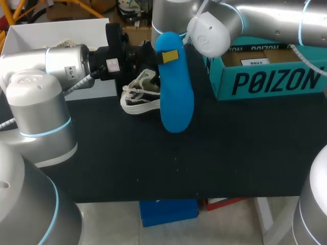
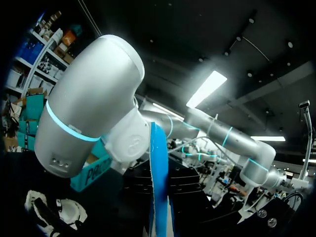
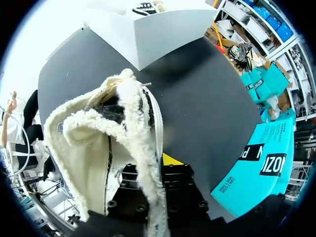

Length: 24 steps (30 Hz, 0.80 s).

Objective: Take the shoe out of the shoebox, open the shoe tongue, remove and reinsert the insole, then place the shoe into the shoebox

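The blue insole (image 1: 176, 94) stands upright above the table, and my left gripper (image 1: 168, 57) is shut on its upper end, one yellow tip showing against the blue. In the left wrist view the insole (image 2: 159, 173) rises edge-on straight ahead, while the gripper's own black fingers show on both sides of its lower part. The cream fleece-lined shoe (image 1: 142, 94) hangs just left of the insole. My right gripper (image 3: 159, 167) is shut on the shoe's collar edge (image 3: 143, 148), opening toward the camera. In the head view the right gripper is hidden behind the insole. The teal shoebox (image 1: 265, 74) stands open at the right.
A white open box (image 1: 56, 35) sits at the table's back left, also seen beyond the shoe in the right wrist view (image 3: 148, 29). The black tabletop (image 1: 204, 163) stretches bare toward the front edge. My right arm (image 2: 94, 108) crosses close ahead of the left wrist.
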### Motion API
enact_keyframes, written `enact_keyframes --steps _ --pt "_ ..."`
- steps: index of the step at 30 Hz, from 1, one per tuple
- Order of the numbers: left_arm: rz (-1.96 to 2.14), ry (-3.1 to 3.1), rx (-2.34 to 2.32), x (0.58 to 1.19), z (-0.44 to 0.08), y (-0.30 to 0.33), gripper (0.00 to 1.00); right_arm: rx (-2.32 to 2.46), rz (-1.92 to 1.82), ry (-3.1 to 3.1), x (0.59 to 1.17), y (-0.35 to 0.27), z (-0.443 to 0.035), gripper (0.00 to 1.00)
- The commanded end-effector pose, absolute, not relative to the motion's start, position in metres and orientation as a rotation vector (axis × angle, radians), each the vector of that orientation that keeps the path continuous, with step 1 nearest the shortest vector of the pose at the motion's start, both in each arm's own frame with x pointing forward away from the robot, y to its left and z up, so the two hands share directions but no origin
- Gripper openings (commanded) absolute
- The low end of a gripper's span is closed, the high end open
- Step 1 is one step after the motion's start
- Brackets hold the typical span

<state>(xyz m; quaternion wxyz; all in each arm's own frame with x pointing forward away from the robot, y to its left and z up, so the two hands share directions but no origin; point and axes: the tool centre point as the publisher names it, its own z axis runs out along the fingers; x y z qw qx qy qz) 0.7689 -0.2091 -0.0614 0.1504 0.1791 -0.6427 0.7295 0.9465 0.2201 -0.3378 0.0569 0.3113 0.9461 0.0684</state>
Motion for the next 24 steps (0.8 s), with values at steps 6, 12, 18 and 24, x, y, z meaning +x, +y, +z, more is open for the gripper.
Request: enact_keyframes --steps 6,12,18,24 --pt "2.093 -1.851 0.522 0.768 -0.061 -0.21 0.0 1.083 0.323 2.786 0.949 0.209 -0.322 0.0" --pt "2.093 -1.851 0.522 0.768 -0.061 -0.21 0.0 1.205 0.369 2.694 0.95 0.201 -0.319 0.0" --pt "2.093 -1.851 0.522 0.768 -0.061 -0.21 0.0 1.391 0.438 2.538 0.947 0.194 -0.321 0.0" --pt "2.093 -1.851 0.522 0.768 -0.061 -0.21 0.0 1.519 0.5 2.431 0.939 0.194 -0.328 0.0"
